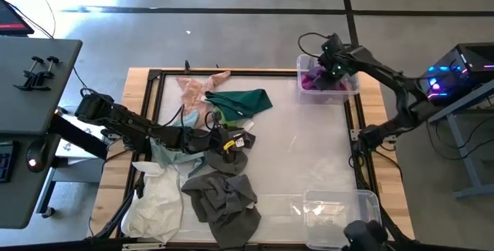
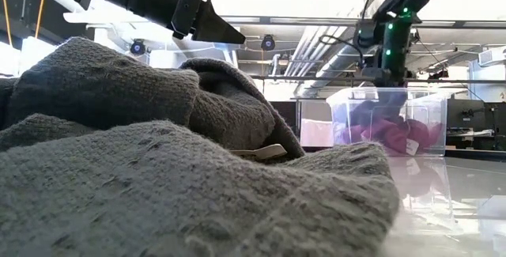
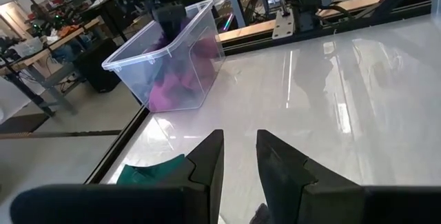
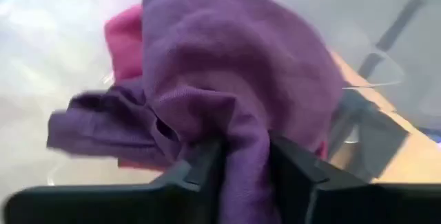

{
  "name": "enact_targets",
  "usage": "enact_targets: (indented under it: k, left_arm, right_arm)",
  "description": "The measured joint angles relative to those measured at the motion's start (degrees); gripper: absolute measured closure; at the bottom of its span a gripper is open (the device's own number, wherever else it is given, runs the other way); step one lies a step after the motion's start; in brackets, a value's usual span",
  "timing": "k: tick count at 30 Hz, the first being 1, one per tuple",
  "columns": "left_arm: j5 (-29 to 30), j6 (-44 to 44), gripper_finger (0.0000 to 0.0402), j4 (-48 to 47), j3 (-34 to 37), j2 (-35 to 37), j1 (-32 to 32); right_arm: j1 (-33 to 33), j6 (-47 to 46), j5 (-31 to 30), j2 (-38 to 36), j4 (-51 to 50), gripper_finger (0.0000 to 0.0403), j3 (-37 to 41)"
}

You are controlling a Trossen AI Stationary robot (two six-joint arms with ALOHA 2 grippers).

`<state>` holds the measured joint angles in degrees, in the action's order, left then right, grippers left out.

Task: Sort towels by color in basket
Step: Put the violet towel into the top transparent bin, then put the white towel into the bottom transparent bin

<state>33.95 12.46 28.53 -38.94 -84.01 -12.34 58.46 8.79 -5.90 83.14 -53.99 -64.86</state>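
A heap of towels lies on the table's left half: peach-pink (image 1: 197, 89), dark green (image 1: 245, 101), pale mint (image 1: 166, 157), white (image 1: 154, 201) and dark grey (image 1: 224, 198), the grey one filling the low view (image 2: 158, 170). My left gripper (image 1: 225, 140) (image 3: 240, 156) hovers over the heap's middle, open by a narrow gap, with nothing between its fingers. My right gripper (image 1: 330, 67) (image 4: 244, 162) is at the clear bin (image 1: 349, 89) on the far right, opening around a purple-magenta towel (image 4: 227, 65). My right gripper has a bunched fold of the purple-magenta towel (image 4: 242, 138) between its two fingers, several layers thick. It comes from above into the bin. The cloth spreads out beyond the fingertips over a pinker towel (image 4: 124, 34); whether it rests on that one, I cannot tell.
A second clear bin (image 1: 363, 201) stands at the table's near right corner. The table's middle and right part is bare glossy white (image 1: 301, 150), ringed by a black frame (image 1: 359, 127). A dark grey cloth (image 1: 229, 144) lies under my left gripper.
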Motion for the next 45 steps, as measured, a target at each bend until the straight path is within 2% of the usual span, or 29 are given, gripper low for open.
enact_targets:
  k: [3, 6, 10, 14, 17, 19, 27, 32, 35, 39, 41, 43, 45]
  left_arm:
    - [0.0, -0.4, 0.0328, 0.0, 0.0, 0.0, 0.0]
    - [0.0, -0.3, 0.0328, 0.0, 0.0, 0.0, 0.0]
    - [0.0, -0.2, 0.0328, 0.0, 0.0, 0.0, 0.3]
    - [0.0, -0.2, 0.0328, -0.4, 0.0, 0.0, 0.3]
    - [0.1, -0.3, 0.0328, -1.1, 0.0, 0.0, 0.3]
    - [0.2, -0.5, 0.0328, -2.0, 0.0, 0.0, 0.3]
    - [0.2, -1.7, 0.0328, -3.7, 0.0, 0.0, 1.1]
    - [1.4, -1.9, 0.0328, -3.8, 0.0, 0.0, 0.5]
    - [8.6, -0.9, 0.0328, -5.0, 0.0, 0.3, -1.5]
    - [29.7, 2.7, 0.0328, -10.7, 0.0, 2.5, -7.1]
    - [37.3, 5.1, 0.0328, -11.9, 0.0, 3.8, -9.9]
    - [40.2, 6.0, 0.0328, -13.0, 0.0, 5.4, -12.2]
    - [40.1, 3.5, 0.0328, -14.1, 0.0, 6.8, -14.0]
  right_arm:
    - [0.1, 0.8, 1.3, 0.0, -1.3, 0.0249, 0.0]
    - [0.1, 1.6, 1.6, 0.0, -8.4, 0.0221, -3.9]
    - [-0.5, -1.6, 1.6, -0.1, -18.6, 0.0207, -10.8]
    - [-2.5, -0.1, 3.2, -1.9, -17.9, 0.0206, -13.2]
    - [-5.0, 1.0, 5.0, -4.9, -11.7, 0.0206, -11.7]
    - [-7.5, -2.5, 5.0, -7.5, -5.5, 0.0206, -10.1]
    - [-23.4, -3.8, 5.1, -19.1, 16.7, 0.0206, -0.7]
    - [-37.4, -10.2, -1.2, -24.9, 36.9, 0.0206, 11.5]
    - [-46.8, -9.9, -1.4, -25.8, 52.6, 0.0206, 19.6]
    - [-55.8, -8.0, -1.6, -22.9, 69.1, 0.0206, 27.5]
    - [-58.7, -7.4, -2.5, -19.9, 74.6, 0.0206, 29.2]
    - [-60.9, -7.4, -3.8, -16.0, 79.7, 0.0206, 29.4]
    - [-62.3, -7.0, -4.2, -12.0, 83.2, 0.0206, 28.7]
